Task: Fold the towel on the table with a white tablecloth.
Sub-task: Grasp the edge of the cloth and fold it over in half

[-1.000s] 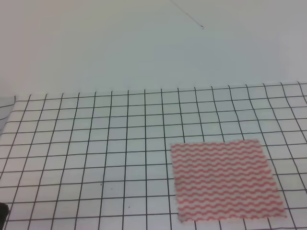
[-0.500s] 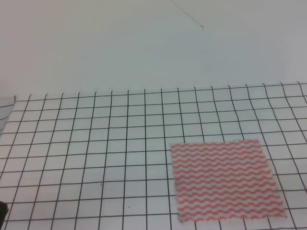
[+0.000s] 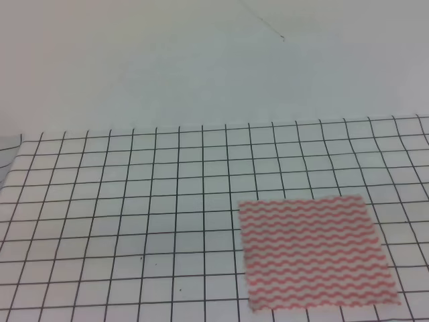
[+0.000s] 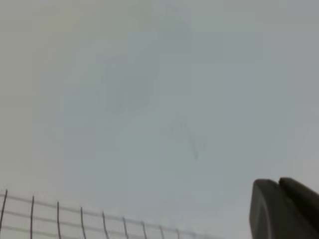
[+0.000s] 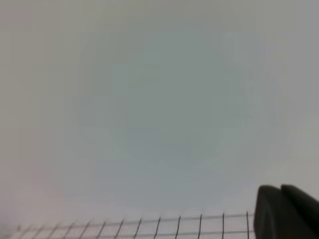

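Tablecloth (image 3: 134,221) of white fabric with thin black grid lines covers the table (image 3: 67,201) across the whole lower half of the exterior high view, meeting a plain pale wall (image 3: 201,67) along its far edge; it lies mostly smooth, with a slight fold at the far left corner. The wall carries a faint thin dark line near its top. The towel (image 3: 312,251), a white rectangle with pink-red wavy stripes running across it, lies flat and unfolded on the tablecloth in the near right part of that view, spread over several grid squares, its edges roughly in line with the grid and its near edge close to the bottom of the frame. Neither arm shows in the exterior high view. In the left wrist view only a dark piece of the left gripper (image 4: 284,209) sits in the lower right corner against the wall, with a strip of grid below; whether it is spread or pressed together cannot be told. The right wrist view shows the same for the right gripper (image 5: 285,211): 1 dark corner piece, state unclear.
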Tool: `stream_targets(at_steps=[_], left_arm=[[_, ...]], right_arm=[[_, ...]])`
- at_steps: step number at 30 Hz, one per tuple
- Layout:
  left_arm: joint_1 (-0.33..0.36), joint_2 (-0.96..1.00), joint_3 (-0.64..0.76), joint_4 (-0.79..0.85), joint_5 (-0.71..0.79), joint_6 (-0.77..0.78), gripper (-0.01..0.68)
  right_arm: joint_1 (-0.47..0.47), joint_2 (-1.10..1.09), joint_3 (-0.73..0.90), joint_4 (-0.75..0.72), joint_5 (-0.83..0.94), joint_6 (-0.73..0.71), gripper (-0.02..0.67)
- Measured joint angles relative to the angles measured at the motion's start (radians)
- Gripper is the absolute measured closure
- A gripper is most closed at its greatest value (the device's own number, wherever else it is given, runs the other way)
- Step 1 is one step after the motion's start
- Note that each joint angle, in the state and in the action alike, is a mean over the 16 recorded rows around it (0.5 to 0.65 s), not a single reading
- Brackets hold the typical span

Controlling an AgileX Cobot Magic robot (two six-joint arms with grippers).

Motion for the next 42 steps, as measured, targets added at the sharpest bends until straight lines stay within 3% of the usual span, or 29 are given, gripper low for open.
stream_targets(at_steps=[5,11,25,32,42], left_arm=[[0.0,0.145,-0.098,0.071,0.092,0.038,0.674],[0.0,0.345,-0.207,0.197,0.22,0.043,0.674],[-0.008,0.707,-0.357,0.335,0.426,0.06,0.674],[-0.056,0.86,-0.428,0.366,0.513,0.079,0.674],[-0.208,1.026,-0.537,0.469,0.507,0.01,0.668]], right_arm=[[0.0,0.234,-0.136,-0.083,0.153,-0.077,0.65],[0.005,0.508,-0.29,-0.21,0.352,-0.057,0.65],[0.041,0.87,-0.414,-0.534,0.59,0.316,0.632],[0.042,0.97,-0.41,-0.582,0.619,0.435,0.532],[0.042,1.119,-0.381,-0.565,0.573,0.479,0.357]])
